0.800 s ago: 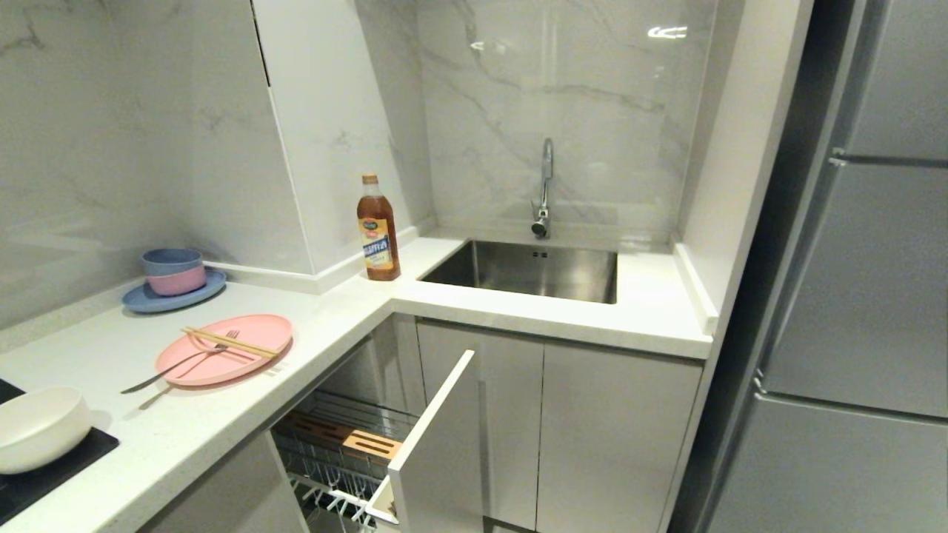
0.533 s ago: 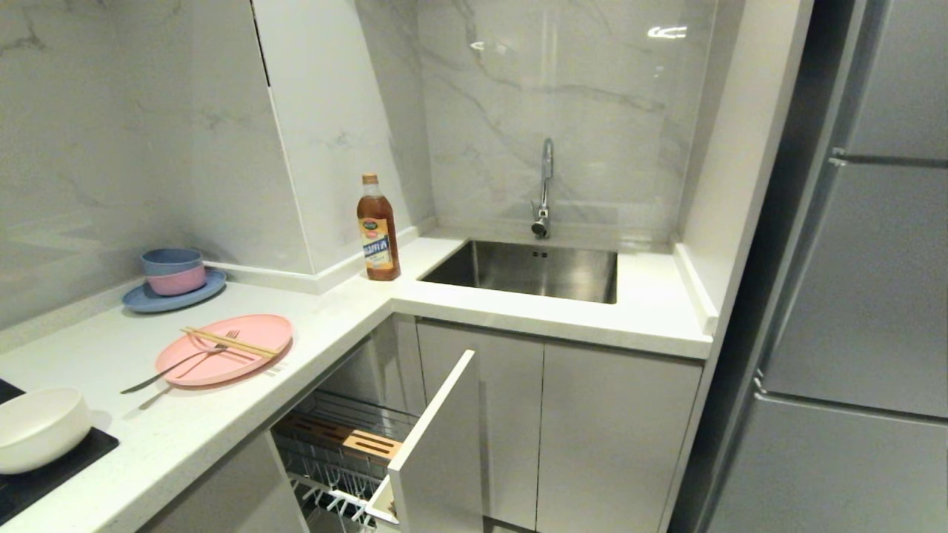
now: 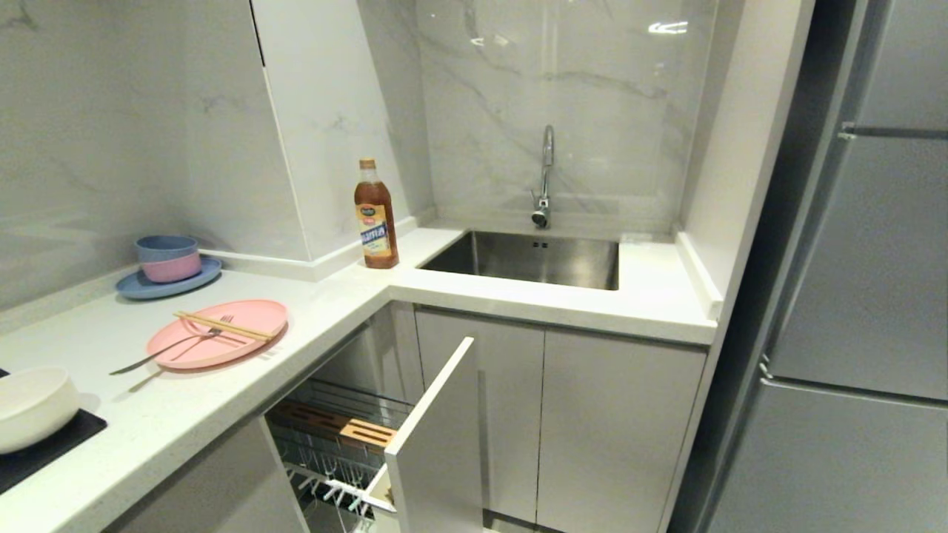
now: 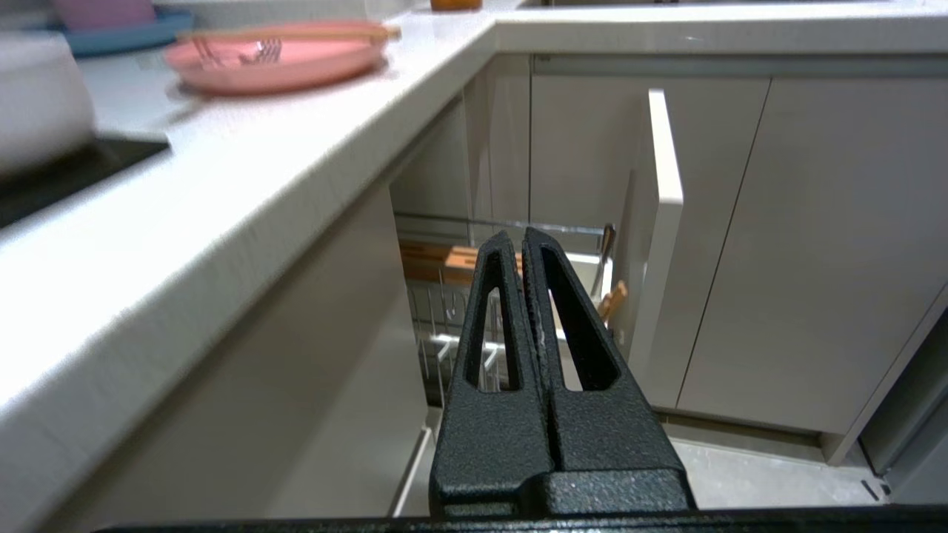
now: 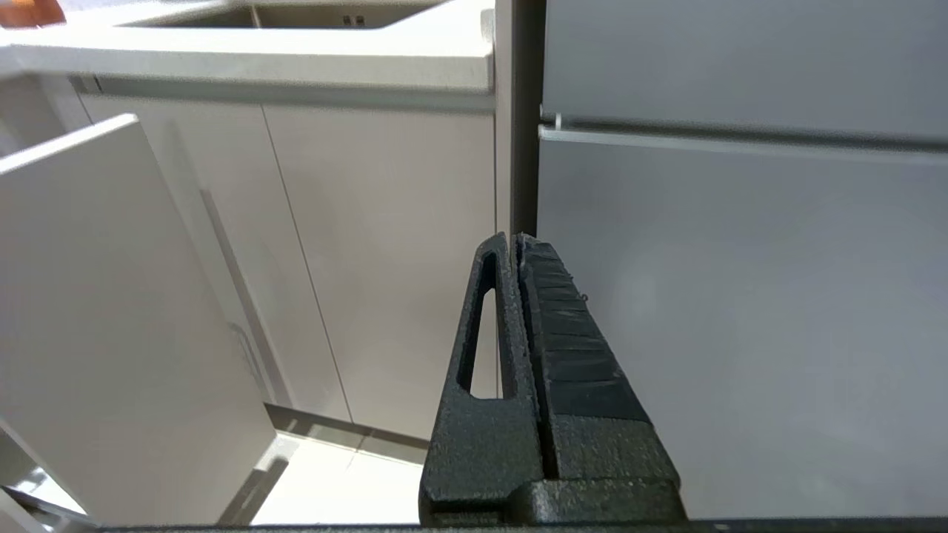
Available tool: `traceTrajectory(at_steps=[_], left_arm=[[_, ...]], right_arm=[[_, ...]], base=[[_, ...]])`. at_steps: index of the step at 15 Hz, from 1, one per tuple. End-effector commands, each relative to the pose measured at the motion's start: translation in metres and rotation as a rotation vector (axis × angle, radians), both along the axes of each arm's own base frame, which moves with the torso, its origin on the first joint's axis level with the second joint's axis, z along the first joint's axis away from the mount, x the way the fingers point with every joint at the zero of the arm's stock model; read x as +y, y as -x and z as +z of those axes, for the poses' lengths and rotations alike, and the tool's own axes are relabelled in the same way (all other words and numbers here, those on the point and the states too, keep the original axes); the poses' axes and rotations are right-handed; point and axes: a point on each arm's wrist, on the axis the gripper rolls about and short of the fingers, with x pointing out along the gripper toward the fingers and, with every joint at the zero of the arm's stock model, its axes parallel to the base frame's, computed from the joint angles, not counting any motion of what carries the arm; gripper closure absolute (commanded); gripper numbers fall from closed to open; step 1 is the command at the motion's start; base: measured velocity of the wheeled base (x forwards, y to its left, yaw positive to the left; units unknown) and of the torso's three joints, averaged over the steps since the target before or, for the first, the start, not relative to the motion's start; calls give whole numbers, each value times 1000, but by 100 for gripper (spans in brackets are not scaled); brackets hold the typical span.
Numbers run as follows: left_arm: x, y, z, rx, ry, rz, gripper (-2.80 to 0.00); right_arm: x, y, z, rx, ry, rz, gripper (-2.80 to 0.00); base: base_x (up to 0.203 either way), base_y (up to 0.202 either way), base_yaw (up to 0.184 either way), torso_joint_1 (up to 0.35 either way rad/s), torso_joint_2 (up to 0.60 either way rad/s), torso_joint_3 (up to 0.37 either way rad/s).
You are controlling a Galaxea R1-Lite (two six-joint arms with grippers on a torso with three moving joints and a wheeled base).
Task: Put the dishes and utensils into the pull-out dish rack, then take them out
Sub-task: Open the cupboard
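The pink plate [image 3: 216,333] lies on the left counter with the chopsticks [image 3: 222,326] across it and the fork [image 3: 159,352] resting over its near rim. A cream-white bowl [image 3: 33,407] stands on a black pad at the near left. Below the counter the pull-out dish rack [image 3: 333,444] stands pulled out, its wire prongs and wooden block showing behind the white front panel [image 3: 437,444]. My left gripper [image 4: 516,238] is shut and empty, low in front of the rack [image 4: 452,326]. My right gripper [image 5: 512,240] is shut and empty, facing the cabinet doors and fridge. Neither arm shows in the head view.
A blue plate with a blue and a pink bowl stacked on it [image 3: 167,270] sits at the back left. A brown bottle [image 3: 375,215] stands in the counter corner beside the steel sink [image 3: 533,259] and tap [image 3: 546,174]. A grey fridge [image 3: 852,296] fills the right side.
The whole head view has slid up and slightly left, so the camera has moved. The plate, utensils, bowl and rack keep their places.
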Motion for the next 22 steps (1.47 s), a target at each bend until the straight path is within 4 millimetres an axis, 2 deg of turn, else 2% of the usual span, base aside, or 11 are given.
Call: traceTrajectory(at_steps=[1, 11, 22], left_arm=[[0, 0, 0, 0, -1, 0, 0], [0, 0, 0, 0, -1, 0, 0], [0, 0, 0, 0, -1, 0, 0]], right_arm=[[0, 0, -1, 4, 0, 1, 0], [0, 0, 0, 2, 0, 0, 0], [0, 0, -1, 3, 0, 1, 0]], base=[[0, 0, 0, -210, 501, 296], [0, 0, 0, -182, 477, 295], [0, 0, 0, -15, 44, 29]])
